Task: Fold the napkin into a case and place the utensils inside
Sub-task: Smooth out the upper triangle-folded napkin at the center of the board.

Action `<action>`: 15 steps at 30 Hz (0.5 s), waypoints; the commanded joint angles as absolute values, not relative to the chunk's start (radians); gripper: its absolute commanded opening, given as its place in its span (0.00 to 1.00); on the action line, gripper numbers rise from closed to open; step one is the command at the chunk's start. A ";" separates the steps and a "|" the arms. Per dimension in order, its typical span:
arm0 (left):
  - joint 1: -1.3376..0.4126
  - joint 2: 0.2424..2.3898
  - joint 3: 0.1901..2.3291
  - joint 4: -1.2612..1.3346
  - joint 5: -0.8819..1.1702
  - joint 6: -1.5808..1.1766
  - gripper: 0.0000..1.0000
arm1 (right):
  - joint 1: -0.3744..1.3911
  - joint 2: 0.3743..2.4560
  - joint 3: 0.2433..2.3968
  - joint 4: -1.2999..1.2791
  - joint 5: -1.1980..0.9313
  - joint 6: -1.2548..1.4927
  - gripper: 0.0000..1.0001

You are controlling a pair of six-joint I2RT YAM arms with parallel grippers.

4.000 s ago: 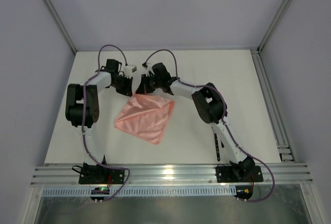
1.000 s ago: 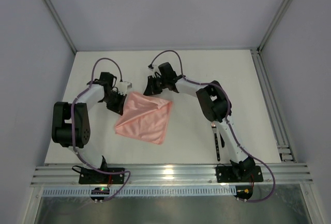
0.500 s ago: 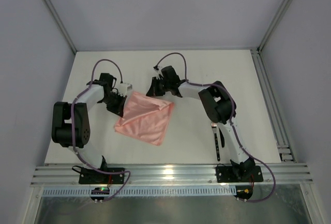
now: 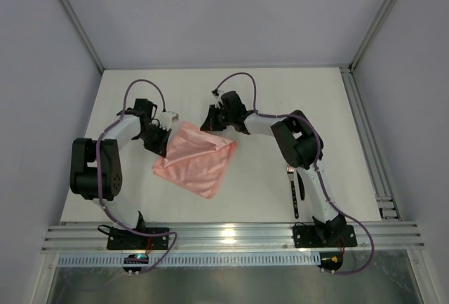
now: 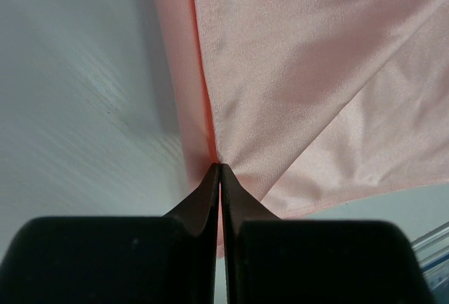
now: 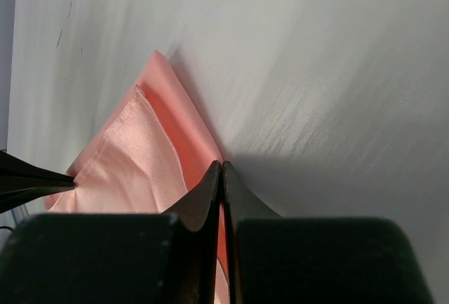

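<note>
The salmon-pink napkin [image 4: 196,160] lies folded in layers at mid-table, its far edge down on the table. My left gripper [image 4: 165,140] is shut on the napkin's left edge; in the left wrist view its tips [image 5: 220,166] pinch a fold of the cloth [image 5: 295,72]. Partway along the far edge my right gripper [image 4: 213,127] is shut as well, its tips [image 6: 222,163] clamped on the napkin's edge [image 6: 133,156]. The utensils [image 4: 296,195] lie by the right arm's lower link, the fork's pale tines [image 4: 289,170] pointing away. No case shape shows.
The left gripper's fingertip [image 6: 35,177] pokes into the right wrist view from the left. Aluminium rails [image 4: 379,170] run along the table's right side and near edge. Grey walls close in the table on three sides.
The right gripper has closed on the napkin's far edge and slid a little to the right. The napkin's far corner lies flat between the two grippers. The left gripper has moved toward the table's near edge.
</note>
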State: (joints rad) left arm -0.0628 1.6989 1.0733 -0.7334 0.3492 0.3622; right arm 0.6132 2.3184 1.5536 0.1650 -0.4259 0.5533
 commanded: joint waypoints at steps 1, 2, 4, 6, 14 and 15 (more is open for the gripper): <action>-0.054 1.707 1.104 -0.683 0.330 0.357 0.00 | 0.607 2.293 1.569 0.187 -0.429 0.535 0.04; -0.054 1.709 1.109 -0.678 0.336 0.360 0.00 | 0.609 2.295 1.572 0.183 -0.436 0.532 0.04; -0.054 1.713 1.111 -0.670 0.344 0.367 0.00 | 0.607 2.301 1.582 0.173 -0.442 0.520 0.04; -0.055 1.721 1.129 -0.672 0.365 0.376 0.00 | 0.607 2.304 1.594 0.163 -0.449 0.511 0.04; -0.032 1.727 1.166 -0.669 0.344 0.384 0.00 | 0.600 2.304 1.600 0.153 -0.454 0.492 0.04; -0.023 1.729 1.167 -0.666 0.341 0.387 0.00 | 0.600 2.304 1.600 0.153 -0.457 0.491 0.04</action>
State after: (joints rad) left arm -0.0479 1.7218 1.1324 -0.6922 0.3405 0.3748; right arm 0.6083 2.3184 1.5669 0.1413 -0.4477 0.5144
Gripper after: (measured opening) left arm 0.004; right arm 0.042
